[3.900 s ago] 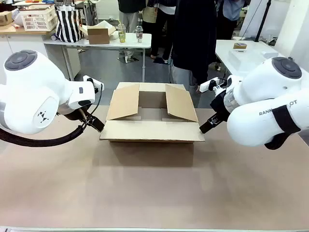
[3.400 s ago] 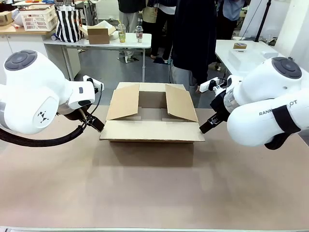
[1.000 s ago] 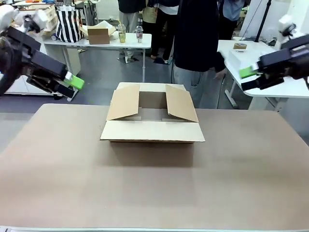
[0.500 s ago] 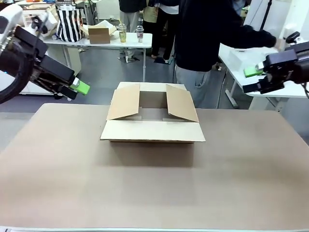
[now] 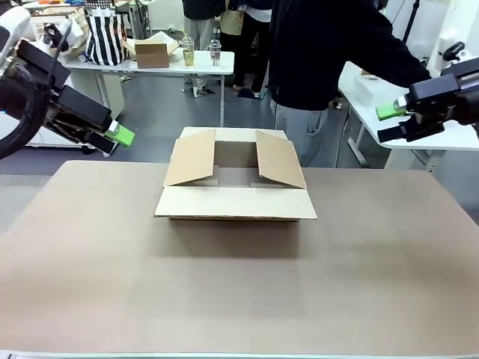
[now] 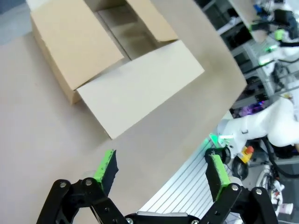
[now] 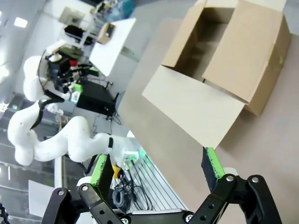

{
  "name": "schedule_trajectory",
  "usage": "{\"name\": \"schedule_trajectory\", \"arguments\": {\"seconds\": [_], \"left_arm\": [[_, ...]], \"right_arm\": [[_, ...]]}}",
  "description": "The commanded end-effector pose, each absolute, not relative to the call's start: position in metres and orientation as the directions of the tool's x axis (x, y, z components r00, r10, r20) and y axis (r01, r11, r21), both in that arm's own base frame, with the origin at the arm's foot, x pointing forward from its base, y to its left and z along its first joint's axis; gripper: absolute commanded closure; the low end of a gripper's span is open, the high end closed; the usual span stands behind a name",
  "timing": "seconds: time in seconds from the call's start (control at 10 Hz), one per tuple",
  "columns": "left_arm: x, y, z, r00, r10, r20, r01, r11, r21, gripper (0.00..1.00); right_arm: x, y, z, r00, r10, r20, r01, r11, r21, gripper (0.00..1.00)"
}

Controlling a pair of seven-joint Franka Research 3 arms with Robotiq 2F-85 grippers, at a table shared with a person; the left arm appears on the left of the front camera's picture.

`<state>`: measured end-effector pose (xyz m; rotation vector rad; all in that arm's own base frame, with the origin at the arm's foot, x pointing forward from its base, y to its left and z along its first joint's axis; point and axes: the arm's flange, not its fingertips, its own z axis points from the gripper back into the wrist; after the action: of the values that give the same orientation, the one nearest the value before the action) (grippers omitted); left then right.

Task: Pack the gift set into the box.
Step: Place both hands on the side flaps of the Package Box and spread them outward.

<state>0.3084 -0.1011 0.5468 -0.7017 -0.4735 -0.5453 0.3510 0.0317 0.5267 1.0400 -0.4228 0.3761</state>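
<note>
Both grippers have come away from the box's side flaps, where they sat seconds ago, and now hang clear of it. Left gripper (image 5: 112,140) is at ten o'clock from the box (image 5: 236,202), off the table's far left corner. Right gripper (image 5: 388,123) is at two o'clock, beyond the far right edge. In the wrist views each gripper, left (image 6: 161,165) and right (image 7: 156,167), has its fingers spread wide, with nothing between the green pads and nothing touched. Box sits on the table (image 5: 224,299), centred and nearer the far edge. Its near flap is folded out flat and its two side flaps slant over the opening. A person (image 5: 322,52) stands at twelve o'clock behind it, one arm stretched towards three o'clock.
</note>
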Motion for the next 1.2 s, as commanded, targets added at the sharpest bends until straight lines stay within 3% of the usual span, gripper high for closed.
{"name": "schedule_trajectory", "arguments": {"seconds": [0.0,0.2,0.6,0.7,0.9,1.0,1.1], "left_arm": [[0.339,-0.136,0.576,0.805,-0.311,0.505,0.536,0.746,-0.395,0.00],[0.393,-0.197,0.597,0.822,-0.349,0.450,0.508,0.807,-0.300,0.00],[0.461,-0.297,0.582,0.916,-0.323,0.237,0.324,0.945,0.036,0.00],[0.479,-0.315,0.567,0.918,-0.313,0.244,0.302,0.950,0.081,0.00],[0.508,-0.340,0.523,0.892,-0.243,0.383,0.215,0.970,0.114,0.00],[0.506,-0.332,0.515,0.913,-0.262,0.312,0.303,0.949,-0.089,0.00],[0.493,-0.323,0.533,0.900,-0.286,0.328,0.266,0.958,0.106,0.00]], "right_arm": [[0.353,0.035,0.528,0.840,0.097,0.534,-0.519,0.431,0.738,0.00],[0.353,0.035,0.528,0.840,0.097,0.534,-0.519,0.431,0.738,0.00],[0.353,0.035,0.528,0.840,0.097,0.534,-0.519,0.431,0.738,0.00],[0.353,0.035,0.528,0.840,0.097,0.534,-0.519,0.431,0.738,0.00],[0.353,0.035,0.528,0.840,0.097,0.534,-0.519,0.431,0.738,0.00],[0.353,0.035,0.528,0.840,0.097,0.534,-0.519,0.431,0.738,0.00],[0.353,0.035,0.528,0.840,0.097,0.534,-0.519,0.431,0.738,0.00]]}}
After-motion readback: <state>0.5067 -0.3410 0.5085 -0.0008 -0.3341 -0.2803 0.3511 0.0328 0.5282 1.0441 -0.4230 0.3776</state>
